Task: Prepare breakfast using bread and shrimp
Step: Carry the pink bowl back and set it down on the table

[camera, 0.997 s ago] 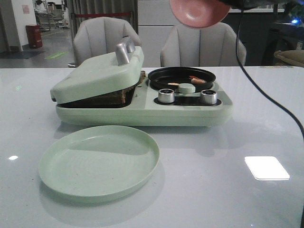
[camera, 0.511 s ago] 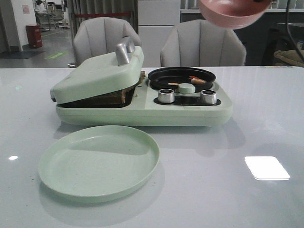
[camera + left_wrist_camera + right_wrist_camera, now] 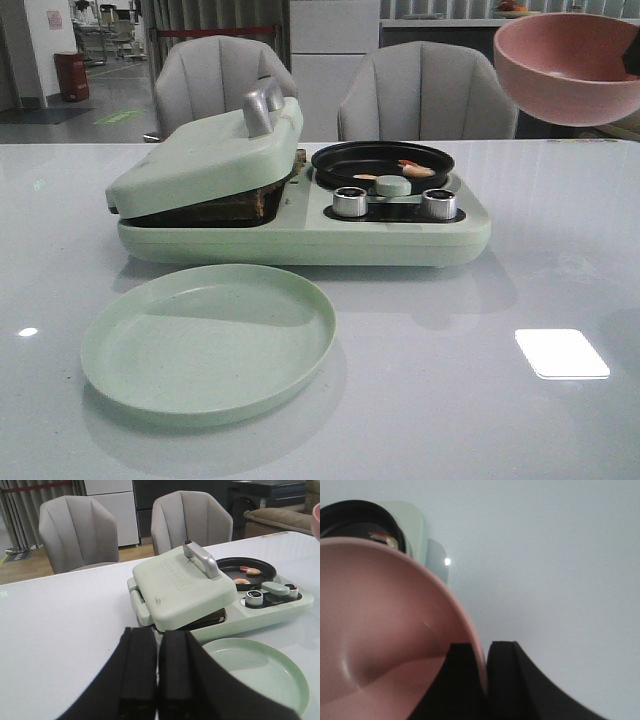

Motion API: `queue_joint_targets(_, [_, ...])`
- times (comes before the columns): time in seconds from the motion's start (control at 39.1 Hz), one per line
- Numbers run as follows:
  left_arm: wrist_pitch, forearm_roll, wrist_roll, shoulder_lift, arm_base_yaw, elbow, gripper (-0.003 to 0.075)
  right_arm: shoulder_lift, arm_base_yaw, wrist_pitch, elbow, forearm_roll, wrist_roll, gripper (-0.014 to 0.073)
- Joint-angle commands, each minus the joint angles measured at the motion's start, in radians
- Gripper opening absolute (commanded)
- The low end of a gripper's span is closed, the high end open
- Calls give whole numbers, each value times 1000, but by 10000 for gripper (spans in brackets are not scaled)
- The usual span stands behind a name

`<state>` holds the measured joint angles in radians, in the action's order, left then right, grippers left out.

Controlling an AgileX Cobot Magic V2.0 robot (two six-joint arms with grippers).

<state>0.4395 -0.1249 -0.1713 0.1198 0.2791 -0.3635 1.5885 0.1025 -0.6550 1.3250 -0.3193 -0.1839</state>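
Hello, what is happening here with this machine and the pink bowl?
The right end effector grips the rim of an empty pink bowl, held in the air right of the breakfast maker. The shrimp lie in its black pan; the bread sits under the lid. The left end effector is shut, idle.

Plate (image 3: pixel 208 342) in front of cooker (image 3: pixel 300 225); shrimp (image 3: pixel 414 168) in its R pan (image 3: pixel 382 163).

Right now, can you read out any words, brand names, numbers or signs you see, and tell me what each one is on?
Nothing can be read for certain.
Embossed lettering on the lid of the green breakfast maker: too faint and small to read.
Two silver knobs: no readable markings.
White sign on the far wall: too blurred to read.
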Motion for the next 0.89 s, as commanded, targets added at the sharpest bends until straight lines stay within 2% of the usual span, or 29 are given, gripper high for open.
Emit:
queue_joint_targets(0.0, [-82,-9,13,11,4,-28,114,-17,14,3,31,37,-4,136])
queue_joint_targets(0.2, [-82,-9,13,11,4,-28,114,93,14,-67,31,74,-4,136])
queue_joint_targets(0.61, [-82,-9,13,11,4,-28,114,281,14,-66,31,51,-4,151])
queue_joint_targets(0.72, [-82,-9,13,11,4,-28,114,293,14,-69,31,52,-4,256])
queue_joint_targets(0.82, [-82,-9,13,11,4,-28,114,290,14,-82,38,74,-4,440])
queue_joint_targets(0.87, [-82,-9,13,11,4,-28,114,288,14,-101,53,99,-4,501])
